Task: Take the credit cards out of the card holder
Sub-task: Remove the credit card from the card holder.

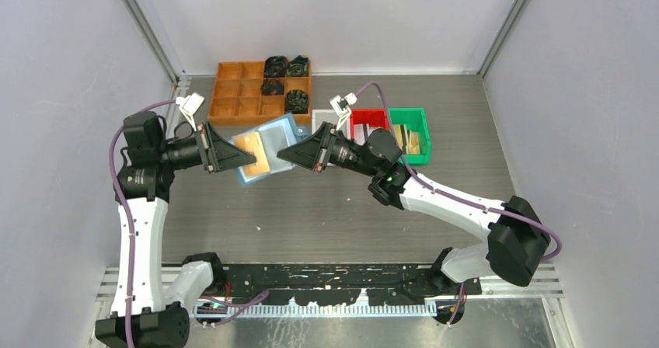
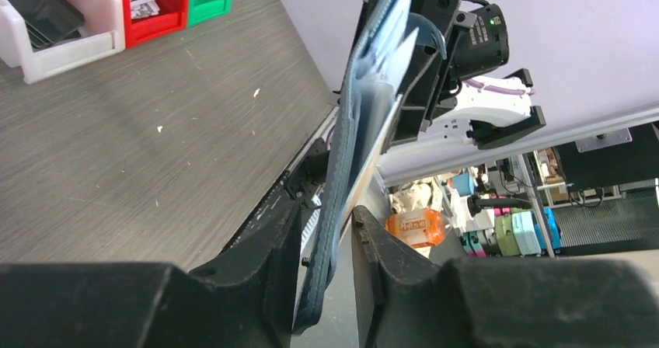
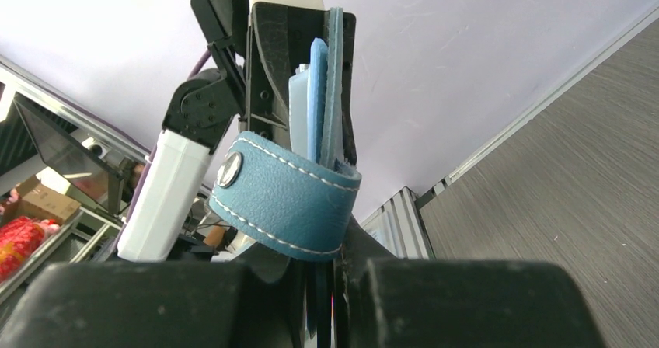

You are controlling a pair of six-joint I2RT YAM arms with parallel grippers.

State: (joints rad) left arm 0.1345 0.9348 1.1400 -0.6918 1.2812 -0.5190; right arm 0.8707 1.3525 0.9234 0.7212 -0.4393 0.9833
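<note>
The light blue card holder [image 1: 273, 140] hangs in the air above the table, held by my right gripper. My left gripper [image 1: 250, 161] is closing on its lower left edge. My right gripper [image 1: 284, 152] is shut on its right edge, by the tab loop [image 3: 287, 196]. In the top view an orange-tinted panel [image 1: 250, 152] and a pale panel show on its open face. In the left wrist view the holder [image 2: 350, 146] stands edge-on between my fingers [image 2: 326, 212], with a pale card edge [image 2: 377, 154] beside it. In the right wrist view a pale card [image 3: 299, 107] sits in the holder [image 3: 334, 76] above my jaws [image 3: 336, 278]. No dark grey card shows.
An orange compartment tray [image 1: 233, 92] with several dark objects stands at the back left. A white bin [image 1: 322, 119], a red bin [image 1: 369, 120] and a green bin [image 1: 409, 123] stand at the back right. Grey walls close in both sides.
</note>
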